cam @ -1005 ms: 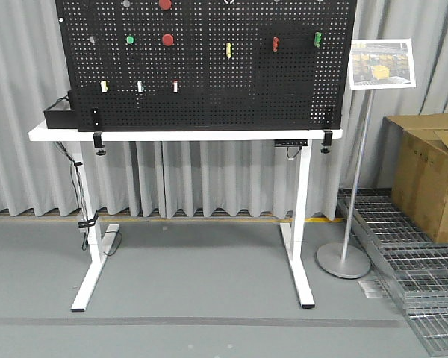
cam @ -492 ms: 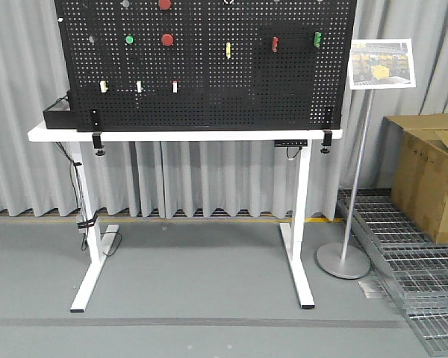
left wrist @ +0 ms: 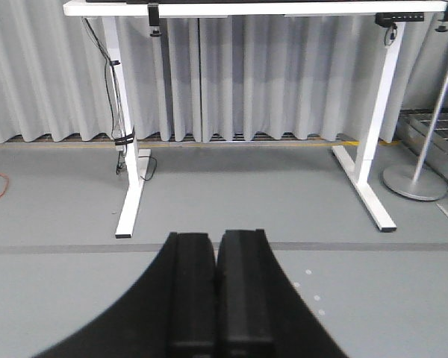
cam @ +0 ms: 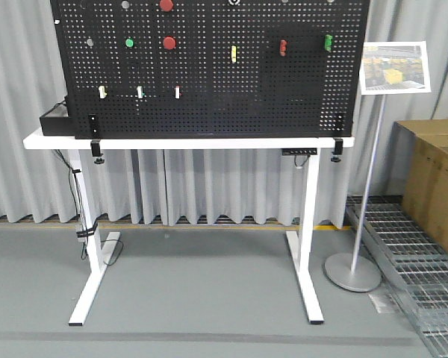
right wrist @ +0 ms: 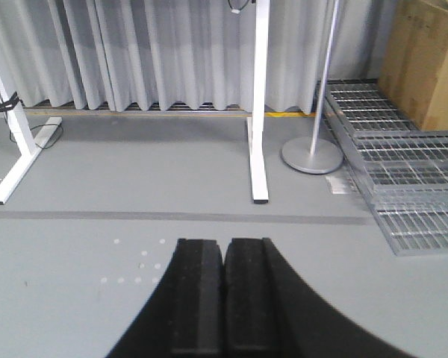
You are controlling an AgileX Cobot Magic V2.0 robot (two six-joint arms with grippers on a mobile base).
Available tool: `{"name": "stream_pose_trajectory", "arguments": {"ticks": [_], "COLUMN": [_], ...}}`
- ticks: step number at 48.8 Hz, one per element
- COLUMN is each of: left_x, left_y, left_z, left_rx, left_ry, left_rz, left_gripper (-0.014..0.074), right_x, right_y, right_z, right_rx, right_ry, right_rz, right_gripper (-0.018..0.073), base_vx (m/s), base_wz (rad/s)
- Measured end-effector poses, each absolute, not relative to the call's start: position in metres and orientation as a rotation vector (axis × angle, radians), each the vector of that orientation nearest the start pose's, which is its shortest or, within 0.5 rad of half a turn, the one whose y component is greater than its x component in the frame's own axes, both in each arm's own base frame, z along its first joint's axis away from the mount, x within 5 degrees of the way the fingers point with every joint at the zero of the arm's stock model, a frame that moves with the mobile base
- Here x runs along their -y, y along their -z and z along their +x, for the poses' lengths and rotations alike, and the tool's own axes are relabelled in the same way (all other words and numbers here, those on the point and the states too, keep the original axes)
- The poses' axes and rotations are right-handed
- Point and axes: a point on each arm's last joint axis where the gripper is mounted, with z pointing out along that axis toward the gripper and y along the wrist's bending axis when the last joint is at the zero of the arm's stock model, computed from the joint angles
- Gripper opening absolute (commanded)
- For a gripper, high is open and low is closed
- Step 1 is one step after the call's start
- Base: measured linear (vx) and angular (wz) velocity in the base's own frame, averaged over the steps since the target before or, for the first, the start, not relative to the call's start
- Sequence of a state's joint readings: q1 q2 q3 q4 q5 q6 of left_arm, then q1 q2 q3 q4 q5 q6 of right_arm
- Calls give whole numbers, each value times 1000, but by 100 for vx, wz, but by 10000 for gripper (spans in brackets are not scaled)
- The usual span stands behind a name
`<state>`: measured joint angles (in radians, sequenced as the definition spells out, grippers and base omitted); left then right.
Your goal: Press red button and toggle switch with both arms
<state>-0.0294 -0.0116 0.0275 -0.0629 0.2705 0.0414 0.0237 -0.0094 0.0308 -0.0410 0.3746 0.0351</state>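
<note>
Grey curtains (cam: 209, 186) hang behind a white table (cam: 209, 143). A cardboard box (cam: 433, 179) stands by metal grating (cam: 418, 261) on grey floor (cam: 209, 291).

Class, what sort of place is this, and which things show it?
Probably a robotics test lab or workshop: a black pegboard of controls clamped to a white bench, grey curtains behind, and metal floor grating.
</note>
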Motion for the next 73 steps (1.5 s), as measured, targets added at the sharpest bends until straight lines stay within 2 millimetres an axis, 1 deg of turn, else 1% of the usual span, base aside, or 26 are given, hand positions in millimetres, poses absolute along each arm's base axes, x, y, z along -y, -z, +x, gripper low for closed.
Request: {"name": "stream_pose_trajectory", "arguments": {"ticks": [18, 73], "left_x": [3, 3], "left_y": [-180, -180], "left_z": [55, 55], "left_rx": [-1770, -1770], "left_ry": [50, 50], "left_rz": [21, 21], "left_gripper": [2, 2], "right_x": [0, 0], "right_y": [-170, -170], "right_z": [53, 53], "right_rx": [-1879, -1879], "right_ry": [-2, -2], "right_rz": [-13, -13], "right_gripper": [0, 0], "base_vx": [32, 41], "base_wz": [3, -2]}}
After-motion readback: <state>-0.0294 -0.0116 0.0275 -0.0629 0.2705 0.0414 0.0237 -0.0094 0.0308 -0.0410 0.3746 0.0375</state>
